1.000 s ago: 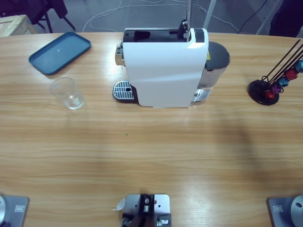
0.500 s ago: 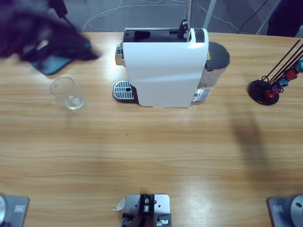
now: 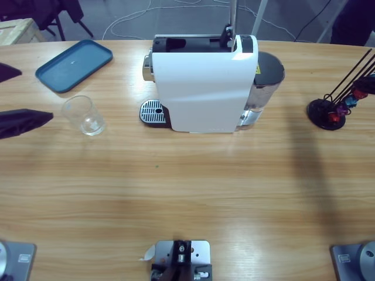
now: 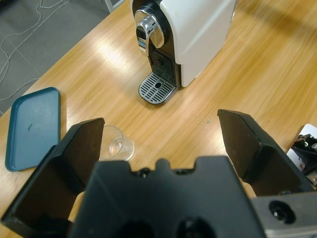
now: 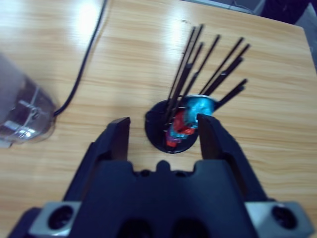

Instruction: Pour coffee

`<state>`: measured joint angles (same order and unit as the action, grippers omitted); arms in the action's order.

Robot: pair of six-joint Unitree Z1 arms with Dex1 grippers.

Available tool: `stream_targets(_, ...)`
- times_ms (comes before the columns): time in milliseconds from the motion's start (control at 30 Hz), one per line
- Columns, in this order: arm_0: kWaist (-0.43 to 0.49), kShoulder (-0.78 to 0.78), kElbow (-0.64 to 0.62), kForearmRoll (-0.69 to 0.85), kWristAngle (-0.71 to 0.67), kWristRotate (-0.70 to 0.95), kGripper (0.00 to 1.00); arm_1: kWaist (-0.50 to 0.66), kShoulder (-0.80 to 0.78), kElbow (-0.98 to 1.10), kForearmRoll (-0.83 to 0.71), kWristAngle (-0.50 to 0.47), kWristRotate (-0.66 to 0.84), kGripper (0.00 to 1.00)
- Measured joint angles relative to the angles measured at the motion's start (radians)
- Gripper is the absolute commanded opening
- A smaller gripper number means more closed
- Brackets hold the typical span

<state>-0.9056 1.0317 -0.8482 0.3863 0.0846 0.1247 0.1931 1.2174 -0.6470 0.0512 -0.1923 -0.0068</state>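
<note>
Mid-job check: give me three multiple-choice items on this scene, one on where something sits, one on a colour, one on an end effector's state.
1. Where is the clear glass cup?
A. on the drip grate
B. on the table, away from the white coffee machine
C. on the tray

2. What colour is the rectangular plastic tray?
A. red
B. blue
C. white

3. The left end effector is:
A. open, empty
B. shut on the cup
C. shut on the tray

Answers:
1 B, it stands apart from the metal drip grate.
2 B, blue in both views.
3 A, jaws wide, nothing between.
</note>
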Motion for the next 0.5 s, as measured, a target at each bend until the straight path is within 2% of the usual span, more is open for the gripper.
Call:
stream_targets(367,0.01,0.054,0.0,-0.02,0.0,-0.015,1.0,-0.04,0.03,0.0,-0.03,-0.008,0.001,0.459)
stream_targets(433,0.01,0.061,0.0,-0.026,0.0,-0.016,1.0,-0.046,0.03,0.0,-0.03,-0.009,0.001,0.339)
stream_targets(500,0.01,0.067,0.0,-0.033,0.0,-0.016,1.0,-0.048,0.03,0.0,-0.03,-0.01,0.001,0.338)
